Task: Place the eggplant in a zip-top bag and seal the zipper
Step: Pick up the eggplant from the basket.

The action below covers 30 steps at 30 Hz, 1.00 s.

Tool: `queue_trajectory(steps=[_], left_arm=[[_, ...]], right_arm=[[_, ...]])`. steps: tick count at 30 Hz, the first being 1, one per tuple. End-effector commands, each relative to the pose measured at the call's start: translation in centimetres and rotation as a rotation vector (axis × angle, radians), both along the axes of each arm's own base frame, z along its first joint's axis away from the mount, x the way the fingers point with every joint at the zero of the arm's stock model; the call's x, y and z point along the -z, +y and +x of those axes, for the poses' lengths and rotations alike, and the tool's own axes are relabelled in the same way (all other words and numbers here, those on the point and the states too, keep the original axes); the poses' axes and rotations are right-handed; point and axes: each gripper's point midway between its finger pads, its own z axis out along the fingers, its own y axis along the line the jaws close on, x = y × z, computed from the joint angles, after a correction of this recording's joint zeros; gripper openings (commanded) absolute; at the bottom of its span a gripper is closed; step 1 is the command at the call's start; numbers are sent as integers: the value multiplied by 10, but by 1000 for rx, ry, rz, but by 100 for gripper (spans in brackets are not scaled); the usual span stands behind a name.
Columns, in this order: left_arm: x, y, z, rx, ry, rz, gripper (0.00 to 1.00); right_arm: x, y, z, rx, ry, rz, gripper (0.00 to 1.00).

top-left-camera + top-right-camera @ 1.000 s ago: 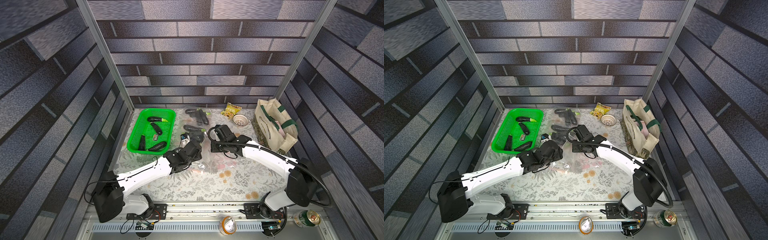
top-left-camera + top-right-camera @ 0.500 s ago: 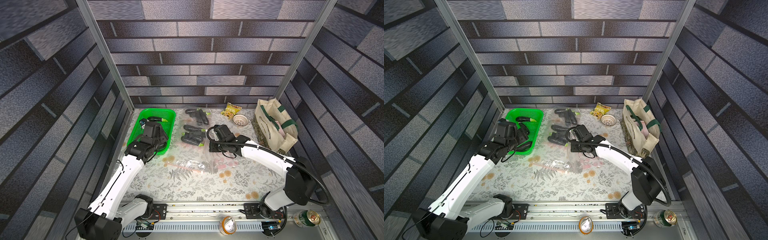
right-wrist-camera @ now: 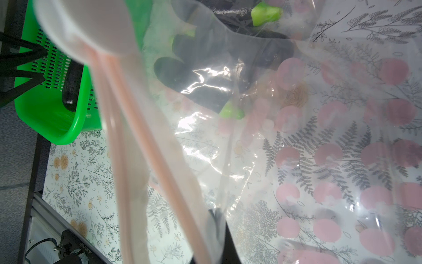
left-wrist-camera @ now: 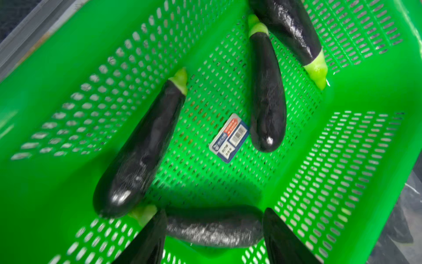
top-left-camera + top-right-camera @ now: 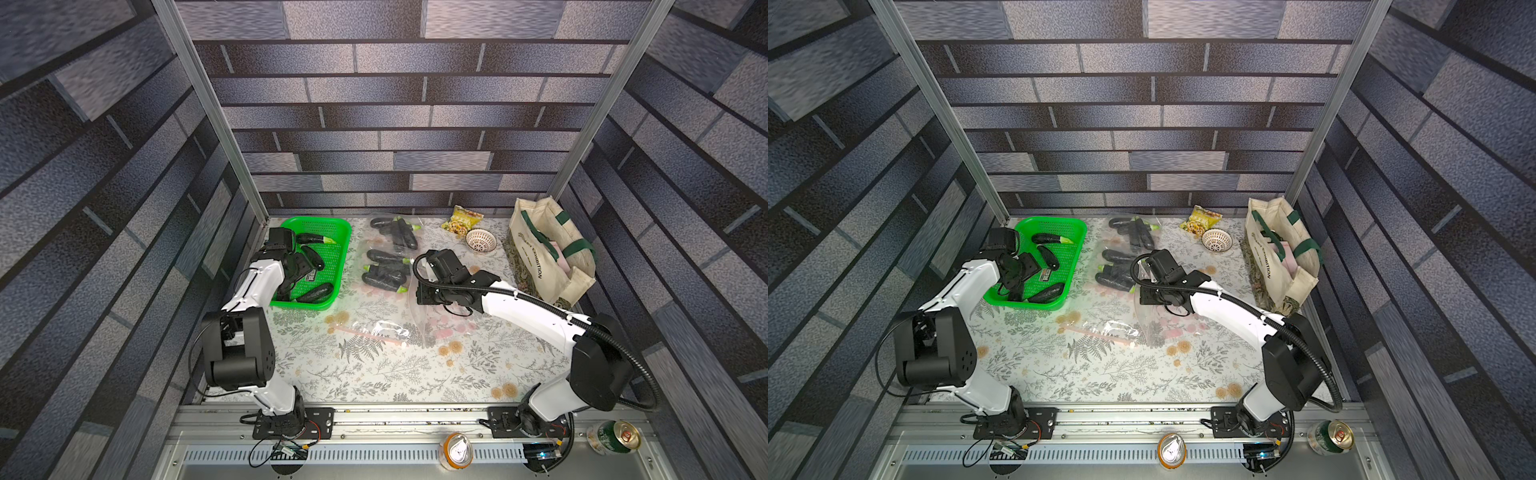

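Observation:
Several dark eggplants lie in the green basket (image 5: 316,306) at the back left, seen in both top views. My left gripper (image 5: 289,289) is lowered into the basket (image 4: 342,201) and stands open (image 4: 214,248). One eggplant (image 4: 214,226) lies crosswise between its fingers (image 4: 148,240), which have not closed on it. My right gripper (image 5: 419,291) is shut (image 3: 215,218) on the edge of a clear zip-top bag (image 3: 262,148) with pink dots. The bag (image 5: 417,322) hangs from the gripper down to the table, and its pink zipper strip (image 3: 127,128) runs loose.
One filled bag of eggplants (image 5: 386,270) (image 5: 395,230) lies behind and to the left of the right gripper. A tote bag (image 5: 544,257) stands at the right, with a snack packet (image 5: 462,218) and a small bowl (image 5: 481,241) beside it. Two cans (image 5: 457,451) (image 5: 615,436) sit on the front rail.
My left arm has swung from the bag in the middle over to the basket and lowered its open gripper among the eggplants. The right gripper has kept its hold on the bag.

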Motion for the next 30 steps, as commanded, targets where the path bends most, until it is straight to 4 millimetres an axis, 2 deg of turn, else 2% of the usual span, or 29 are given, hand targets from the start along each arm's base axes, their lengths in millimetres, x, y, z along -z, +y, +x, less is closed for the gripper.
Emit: queue_trajectory(steps=[1,9,16,19,21,23,25,28,30], left_arm=[[-3,-3,34,55,-43,-9,69],[37,-6,88,86,30,-28,69],[63,3,113,74,96,-6,67],[71,9,117,66,121,29,56],[72,12,116,65,129,37,39],[65,14,115,71,119,60,31],[50,12,111,81,97,72,30],[15,3,99,97,33,82,30],[-18,-11,85,118,-35,80,30]], right_arm=[[-3,7,0,-3,3,19,0],[-2,11,0,-9,16,25,0],[1,13,-1,-19,24,25,0],[1,13,-1,-21,26,23,0],[2,13,-1,-24,26,22,0],[1,13,-2,-26,26,23,0],[1,15,-2,-30,27,30,0],[-2,16,-2,-33,27,44,0],[-5,19,-3,-37,28,57,0]])
